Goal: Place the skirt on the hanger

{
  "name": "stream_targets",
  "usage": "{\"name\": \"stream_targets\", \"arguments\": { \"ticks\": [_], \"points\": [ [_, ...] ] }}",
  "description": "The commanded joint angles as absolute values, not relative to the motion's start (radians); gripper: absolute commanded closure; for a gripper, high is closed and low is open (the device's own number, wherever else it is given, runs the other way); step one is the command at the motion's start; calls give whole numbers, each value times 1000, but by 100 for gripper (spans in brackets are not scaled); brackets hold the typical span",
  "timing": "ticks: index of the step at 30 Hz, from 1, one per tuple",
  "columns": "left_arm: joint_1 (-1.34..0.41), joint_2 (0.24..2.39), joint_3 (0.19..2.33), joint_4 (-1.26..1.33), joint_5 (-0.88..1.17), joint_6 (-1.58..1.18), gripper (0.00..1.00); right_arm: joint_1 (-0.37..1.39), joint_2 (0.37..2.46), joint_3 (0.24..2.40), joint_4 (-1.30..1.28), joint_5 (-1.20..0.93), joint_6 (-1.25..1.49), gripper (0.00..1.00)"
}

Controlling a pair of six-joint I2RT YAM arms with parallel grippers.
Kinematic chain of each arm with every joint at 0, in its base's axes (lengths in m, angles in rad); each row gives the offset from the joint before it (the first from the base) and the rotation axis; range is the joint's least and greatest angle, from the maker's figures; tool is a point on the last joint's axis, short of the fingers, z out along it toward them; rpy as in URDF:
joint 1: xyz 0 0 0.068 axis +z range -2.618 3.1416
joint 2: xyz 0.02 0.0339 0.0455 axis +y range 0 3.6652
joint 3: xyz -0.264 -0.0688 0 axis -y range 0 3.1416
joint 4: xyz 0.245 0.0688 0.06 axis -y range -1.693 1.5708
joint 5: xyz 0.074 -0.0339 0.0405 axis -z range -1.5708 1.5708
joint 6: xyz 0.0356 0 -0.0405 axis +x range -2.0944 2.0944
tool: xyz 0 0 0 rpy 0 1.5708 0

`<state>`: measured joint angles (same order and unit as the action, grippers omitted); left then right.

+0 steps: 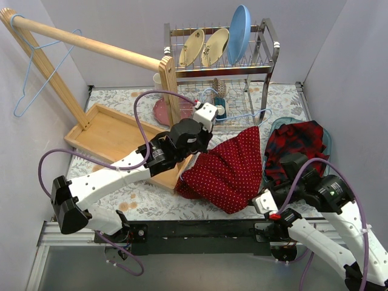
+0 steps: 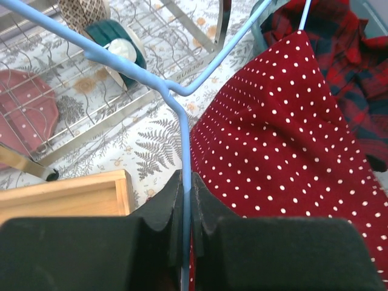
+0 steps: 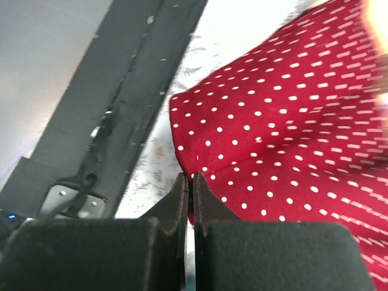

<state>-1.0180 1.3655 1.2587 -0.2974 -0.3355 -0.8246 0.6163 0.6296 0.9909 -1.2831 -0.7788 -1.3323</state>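
Red polka-dot skirt (image 1: 227, 167) is held up above the bench (image 1: 142, 203) in front of the dish rack (image 1: 271, 60). Meanwhile the left pincer (image 2: 187, 200) is clamped on the blue hanger (image 2: 186, 151) wire, and the right pincer (image 3: 190, 188) is pinched shut on the skirt's near edge.

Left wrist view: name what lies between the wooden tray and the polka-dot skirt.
The thin blue wire hanger, pinched by the left hand, runs between the light wooden tray and the red polka-dot fabric skirt; left wrist view shows it.
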Motion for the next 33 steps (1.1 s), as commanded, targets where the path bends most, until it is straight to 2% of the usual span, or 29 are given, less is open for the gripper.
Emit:
{"name": "stream_targets", "arguments": {
  "ticks": [1, 2, 3, 6, 7, 12, 17, 22, 26, 30, 33],
  "points": [
    [-1011, 1307, 1361, -333, -309, -807, 100, 614, 649, 887, -1260, -854, -1354, 96],
    [-1011, 1304, 1371, -336, -295, -807, 100, 614, 663, 829, -1244, -864, -1353, 89],
    [-1011, 1304, 1390, -339, -281, -804, 100, 614, 670, 806, -1212, -871, -1354, 68],
    [-1011, 1289, 1405, -356, -233, -789, 100, 614, 701, 808, -1189, -876, -1339, 31],
    [-1011, 1278, 1405, -365, -223, -782, 100, 614, 704, 831, -1175, -858, -1268, 28],
    [-1011, 1229, 1341, -377, -167, -756, 100, 585, 618, 917, -930, -741, -958, 23],
    [-1011, 1177, 1258, -367, -134, -782, 100, 503, 612, 908, -608, -415, -592, 19],
    [-1011, 1141, 1235, -361, -114, -801, 100, 446, 630, 873, -425, -191, -420, 29],
    [-1011, 1118, 1224, -361, -98, -815, 100, 405, 676, 864, -370, -222, -371, 32],
    [-1011, 1098, 1212, -370, -84, -819, 100, 336, 729, 873, -362, -325, -345, 32],
    [-1011, 1083, 1206, -380, -75, -824, 100, 217, 791, 896, -376, -557, -328, 30]
  ]
}}
